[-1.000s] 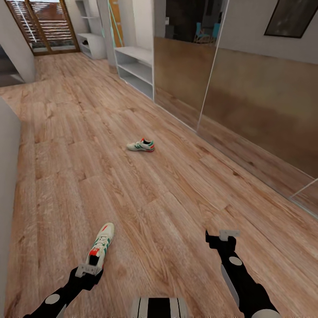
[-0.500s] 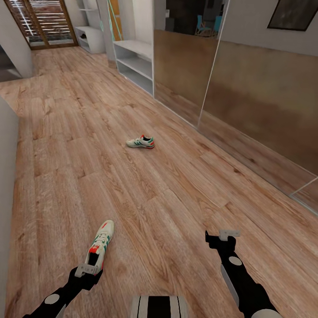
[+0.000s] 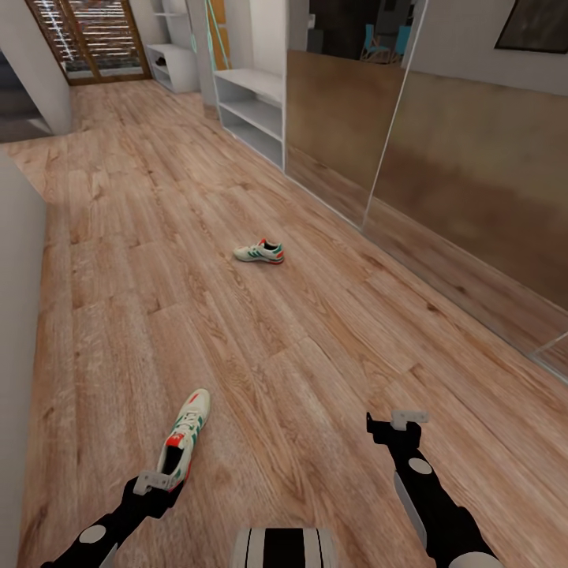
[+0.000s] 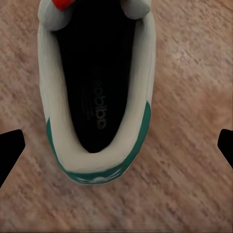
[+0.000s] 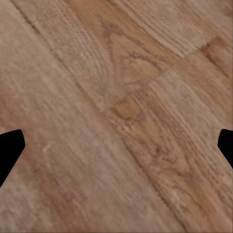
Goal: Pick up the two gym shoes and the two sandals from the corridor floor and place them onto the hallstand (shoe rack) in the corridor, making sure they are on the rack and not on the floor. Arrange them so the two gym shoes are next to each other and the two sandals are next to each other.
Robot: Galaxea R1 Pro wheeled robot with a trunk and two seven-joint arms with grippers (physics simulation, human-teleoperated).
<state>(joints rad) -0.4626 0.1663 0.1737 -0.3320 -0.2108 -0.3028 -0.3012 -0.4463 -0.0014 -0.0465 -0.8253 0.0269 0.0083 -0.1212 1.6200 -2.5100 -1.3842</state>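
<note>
Landmark: the off-white low sneaker with green stripes lying mid-corridor [image 3: 259, 252], on the light brown wood-plank floor [image 3: 315, 339].

- Second off-white green-striped sneaker [image 3: 184, 438] lies on the floor well nearer the robot than the landmark and to its left, toe pointing away up the corridor.
- Left gripper [image 3: 155, 482] sits just behind that near sneaker's heel; from the left wrist the shoe's opening [image 4: 97, 92] lies between the finger tips.
- Right gripper [image 3: 398, 419] is over bare floor, nearer than the landmark and to its right.
- Pale grey-white open-shelved rack [image 3: 252, 110] stands beyond the landmark, against the right wall.
- Large mirrored wall panels [image 3: 442, 158] run along the right, from the rack toward the robot.
- Slatted door [image 3: 91, 39] at the far end, beyond and left of the landmark.
</note>
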